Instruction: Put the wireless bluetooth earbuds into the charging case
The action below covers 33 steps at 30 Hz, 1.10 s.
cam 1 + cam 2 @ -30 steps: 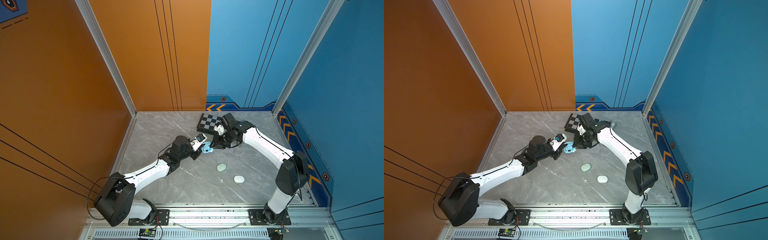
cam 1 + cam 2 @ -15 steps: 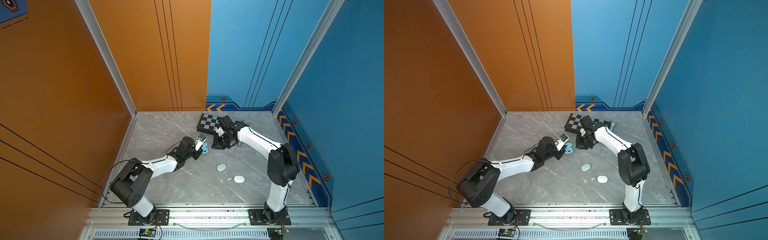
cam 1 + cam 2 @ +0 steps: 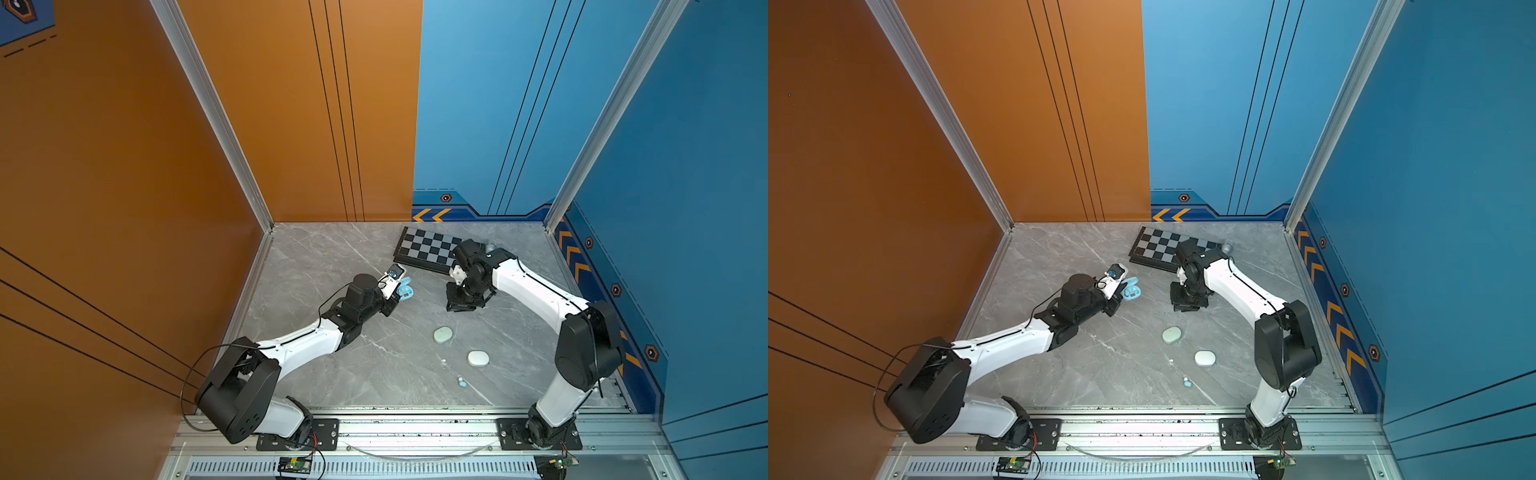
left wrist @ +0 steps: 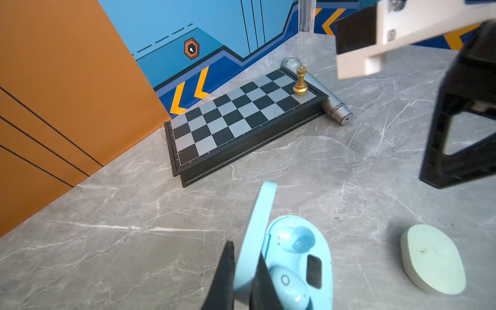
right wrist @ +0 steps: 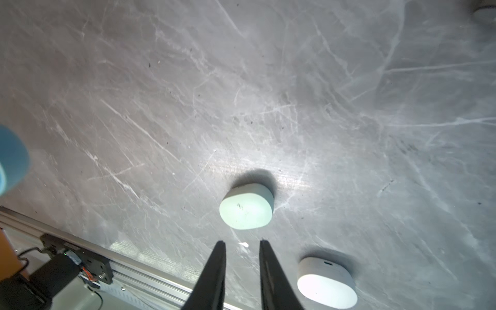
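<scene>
We see the left pincer [image 4: 243, 257] clamped on the raised lid [image 4: 257, 214] of the open blue charging case [image 4: 284, 255], one earbud [image 4: 288, 287] seated, the second socket [image 4: 295, 239] seemingly empty. One loose earbud lies on the tabletop [image 3: 332, 257] toward the front rail [image 3: 415, 415] from the empty, slightly parted right pincer [image 5: 243, 241], the nearer arm, which has backed off the case since a second ago.

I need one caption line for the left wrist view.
Left claw grips the raised lid of the light blue plastic charging case; one light blue earbud sits inside.
</scene>
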Tool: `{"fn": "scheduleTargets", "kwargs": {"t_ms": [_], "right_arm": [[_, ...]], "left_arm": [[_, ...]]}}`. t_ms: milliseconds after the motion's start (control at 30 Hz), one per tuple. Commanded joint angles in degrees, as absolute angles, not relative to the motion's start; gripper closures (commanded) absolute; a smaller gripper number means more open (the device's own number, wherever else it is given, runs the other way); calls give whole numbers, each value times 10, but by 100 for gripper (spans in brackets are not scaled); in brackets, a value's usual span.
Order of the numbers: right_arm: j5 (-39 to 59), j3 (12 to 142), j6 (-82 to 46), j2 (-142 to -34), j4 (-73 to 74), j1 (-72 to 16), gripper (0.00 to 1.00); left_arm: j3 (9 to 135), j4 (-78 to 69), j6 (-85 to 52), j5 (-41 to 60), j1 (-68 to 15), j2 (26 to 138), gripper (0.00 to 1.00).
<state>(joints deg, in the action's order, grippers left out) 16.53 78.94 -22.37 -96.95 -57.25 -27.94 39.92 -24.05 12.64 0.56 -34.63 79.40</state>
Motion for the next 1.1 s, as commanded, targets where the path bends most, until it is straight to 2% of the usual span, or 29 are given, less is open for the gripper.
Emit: {"fn": "scheduleTargets", "kwargs": {"t_ms": [0, 200, 333, 500, 867, 1067], "right_arm": [[175, 744, -127, -943, -652, -323, 73], [190, 658, -162, -925, -654, -396, 68], [162, 627, -188, -905, -651, -448, 56], [153, 628, -206, -929, -653, -448, 43], [153, 641, -193, -1031, -669, -434, 38], [150, 654, -177, -1071, -674, -431, 43]], "left_arm": [[373, -250, 134, -3, -341, 755, 100], [349, -231, 132, 6, -343, 696, 100], [342, -204, 136, 13, -345, 666, 100], [344, -173, 150, 26, -342, 644, 100], [347, -166, 153, 22, -340, 638, 100], [353, -160, 159, 21, -338, 644, 100]]}}
